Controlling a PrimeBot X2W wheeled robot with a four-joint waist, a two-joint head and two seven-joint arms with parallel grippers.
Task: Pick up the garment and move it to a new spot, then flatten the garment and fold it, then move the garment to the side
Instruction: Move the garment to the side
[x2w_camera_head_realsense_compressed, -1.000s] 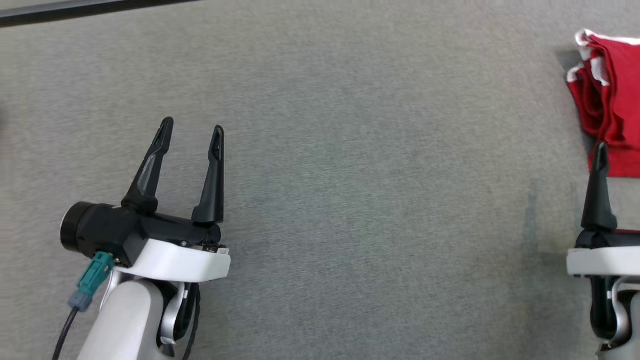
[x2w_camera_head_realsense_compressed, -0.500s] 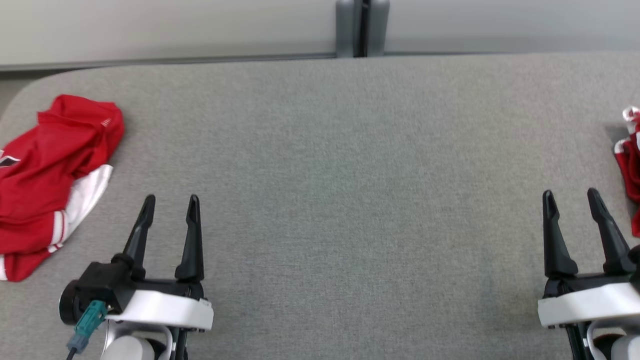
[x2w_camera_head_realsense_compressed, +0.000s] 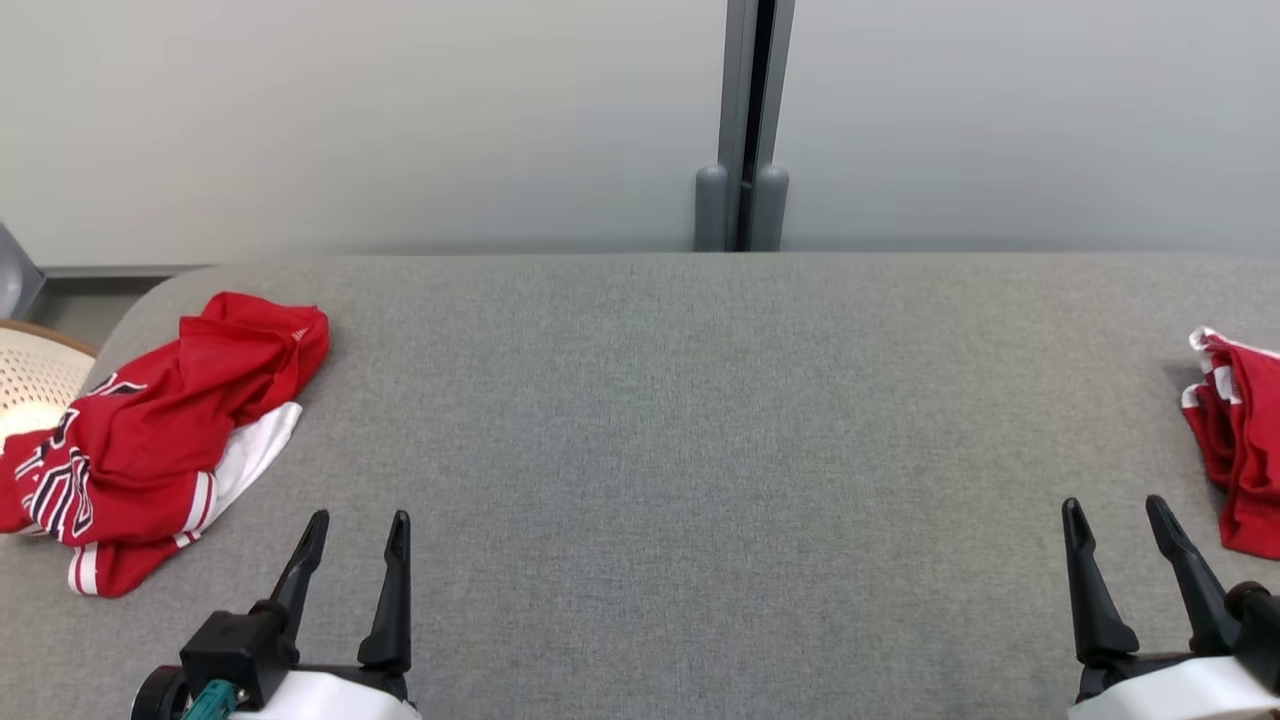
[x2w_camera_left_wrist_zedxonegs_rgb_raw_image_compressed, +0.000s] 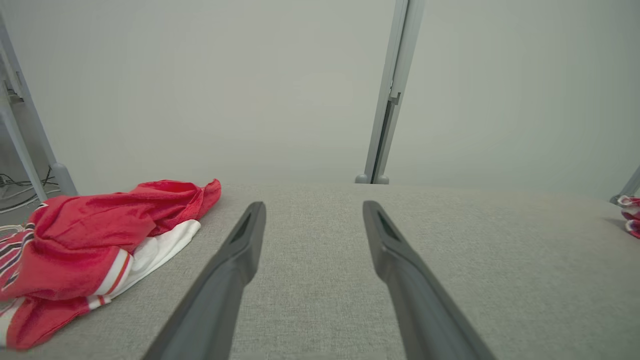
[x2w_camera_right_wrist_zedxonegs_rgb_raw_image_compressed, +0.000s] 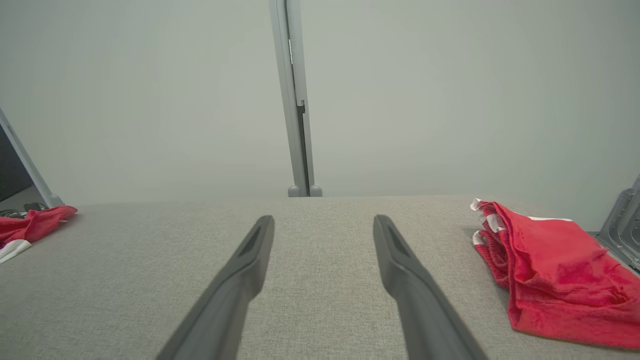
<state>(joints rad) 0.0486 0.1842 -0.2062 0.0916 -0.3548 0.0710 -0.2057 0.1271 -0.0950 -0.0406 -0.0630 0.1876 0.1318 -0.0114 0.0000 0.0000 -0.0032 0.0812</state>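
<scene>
A crumpled red garment (x2w_camera_head_realsense_compressed: 170, 430) with white trim and striped cuffs lies at the left end of the grey padded table (x2w_camera_head_realsense_compressed: 700, 420); it also shows in the left wrist view (x2w_camera_left_wrist_zedxonegs_rgb_raw_image_compressed: 100, 235) and, small, in the right wrist view (x2w_camera_right_wrist_zedxonegs_rgb_raw_image_compressed: 30, 225). A second red garment (x2w_camera_head_realsense_compressed: 1240, 440), folded into a neat stack, rests at the right edge (x2w_camera_right_wrist_zedxonegs_rgb_raw_image_compressed: 550, 265). My left gripper (x2w_camera_head_realsense_compressed: 359, 520) hovers open near the front edge, right of the crumpled garment, jaws empty (x2w_camera_left_wrist_zedxonegs_rgb_raw_image_compressed: 314, 205). My right gripper (x2w_camera_head_realsense_compressed: 1113, 505) is open and empty too, just left of the folded stack (x2w_camera_right_wrist_zedxonegs_rgb_raw_image_compressed: 324, 218).
A cream perforated basket (x2w_camera_head_realsense_compressed: 30, 380) stands off the table's left end. A grey post (x2w_camera_head_realsense_compressed: 745, 130) rises behind the table's far edge against a pale wall. Bare grey padding stretches between the two garments.
The head camera has tilted up, so the whole picture shifted down and the wall and left garment came into view. Both grippers stay open and empty.
</scene>
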